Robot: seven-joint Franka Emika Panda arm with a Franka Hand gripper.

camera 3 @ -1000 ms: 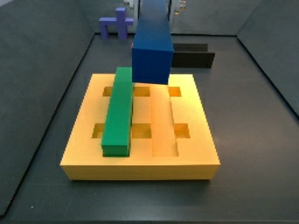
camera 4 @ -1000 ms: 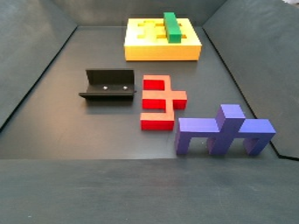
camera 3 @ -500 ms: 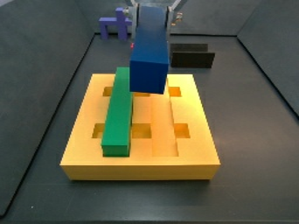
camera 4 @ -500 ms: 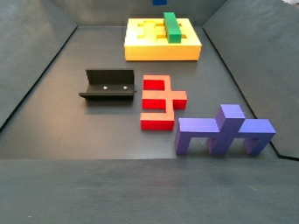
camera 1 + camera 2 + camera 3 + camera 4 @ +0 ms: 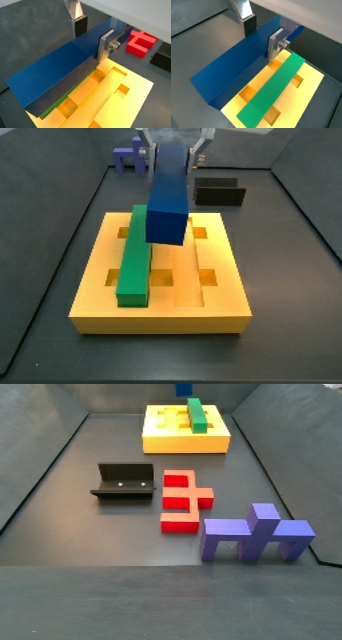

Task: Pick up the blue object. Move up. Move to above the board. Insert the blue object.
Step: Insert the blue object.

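The blue object [image 5: 168,200], a long dark blue bar, hangs about level, high over the yellow board [image 5: 160,303]. It is still well above the groove beside the green bar [image 5: 134,256]. My gripper [image 5: 175,146] is shut on the bar near one end. In both wrist views the silver fingers [image 5: 107,44] [image 5: 276,42] press on the bar's two sides [image 5: 60,70] [image 5: 231,72], above the board [image 5: 117,97] [image 5: 234,105]. In a side view only the bar's tip [image 5: 185,389] shows above the board [image 5: 167,439].
The green bar [image 5: 274,92] lies in the board's groove. The dark fixture [image 5: 123,481] [image 5: 221,193], a red piece [image 5: 185,499] [image 5: 140,42] and a purplish-blue pronged piece [image 5: 257,534] [image 5: 130,156] stand on the floor off the board.
The gripper has carried the blue object lower. It still hangs well above the groove.
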